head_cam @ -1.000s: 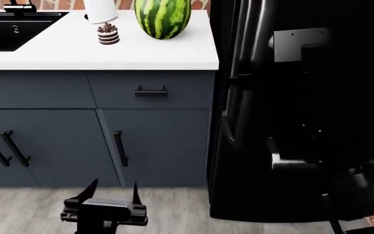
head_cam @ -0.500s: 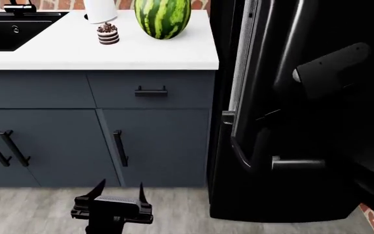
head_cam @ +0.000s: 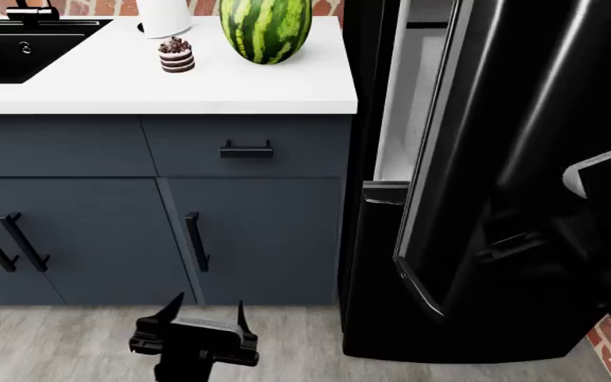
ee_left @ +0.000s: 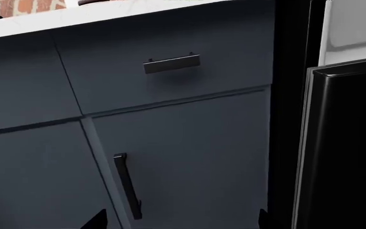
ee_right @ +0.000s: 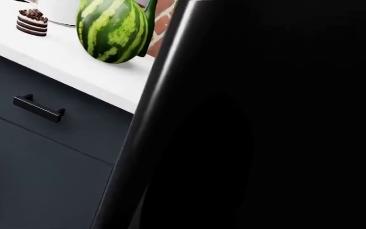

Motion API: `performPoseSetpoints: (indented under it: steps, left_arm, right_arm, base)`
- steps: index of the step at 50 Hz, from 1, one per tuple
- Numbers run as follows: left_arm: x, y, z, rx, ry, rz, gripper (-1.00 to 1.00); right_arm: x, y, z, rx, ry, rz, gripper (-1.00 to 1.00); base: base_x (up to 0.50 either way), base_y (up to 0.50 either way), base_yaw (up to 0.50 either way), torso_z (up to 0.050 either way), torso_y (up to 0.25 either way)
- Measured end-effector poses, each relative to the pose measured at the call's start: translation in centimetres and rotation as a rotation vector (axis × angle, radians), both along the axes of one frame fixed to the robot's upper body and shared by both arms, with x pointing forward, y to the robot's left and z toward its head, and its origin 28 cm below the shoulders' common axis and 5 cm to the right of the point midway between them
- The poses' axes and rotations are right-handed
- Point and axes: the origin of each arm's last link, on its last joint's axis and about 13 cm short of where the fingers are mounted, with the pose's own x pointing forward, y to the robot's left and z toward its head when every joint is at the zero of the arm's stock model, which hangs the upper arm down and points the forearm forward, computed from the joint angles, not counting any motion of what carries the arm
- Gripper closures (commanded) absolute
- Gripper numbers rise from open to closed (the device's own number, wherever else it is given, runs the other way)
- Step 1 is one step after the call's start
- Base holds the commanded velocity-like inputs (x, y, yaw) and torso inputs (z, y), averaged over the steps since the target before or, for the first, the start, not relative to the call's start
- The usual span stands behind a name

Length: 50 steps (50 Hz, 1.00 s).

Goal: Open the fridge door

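The fridge door (head_cam: 518, 119) is a tall glossy black panel at the right of the head view. It stands swung partly out, and the pale fridge interior (head_cam: 412, 87) shows in the gap along its left edge. In the right wrist view the door (ee_right: 266, 119) fills most of the picture in black, and no fingers show there. A grey link of my right arm (head_cam: 606, 171) reaches in against the door's right side; the gripper itself is lost in the black. My left gripper (head_cam: 208, 308) hangs low over the floor before the cabinets, open and empty (ee_left: 179, 222).
Slate-blue cabinets (head_cam: 263, 231) with black bar handles (head_cam: 196, 241) stand left of the fridge under a white counter (head_cam: 178, 87). On it are a watermelon (head_cam: 265, 28), a small chocolate cake (head_cam: 176, 56) and a black sink (head_cam: 9, 48). The lower black fridge front (head_cam: 375, 270) sits below the door.
The fridge door has swung further out, widening the pale gap. My right arm has moved right and down with it. My left gripper has drifted slightly right.
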Motion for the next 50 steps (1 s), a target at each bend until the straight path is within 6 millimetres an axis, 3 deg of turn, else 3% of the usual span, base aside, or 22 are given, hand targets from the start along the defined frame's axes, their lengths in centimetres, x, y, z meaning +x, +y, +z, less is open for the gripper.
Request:
performPoseSetpoints:
  steps: [33,34,50]
  left_arm:
    - [0.5,-0.8,-0.5,0.036,0.002,-0.03,-1.0]
    - [0.5,-0.8,-0.5,0.037,0.002,-0.03,-1.0]
    - [0.6,-0.8,-0.5,0.043,-0.002,-0.035,-1.0]
  right_arm:
    - [-5.4,-3.0,-1.3,0.109,-0.051,0.002,1.0]
    - [-5.4,-3.0,-1.3,0.112,-0.051,0.002,-1.0]
    - [-5.6,-2.7,-2.6,0.139,0.013,0.015,-1.0]
  base:
    - [0.0,0.0,0.0,0.0,0.001]
    - [0.0,0.0,0.0,0.0,0.0]
    - [0.0,0.0,0.0,0.0,0.0]
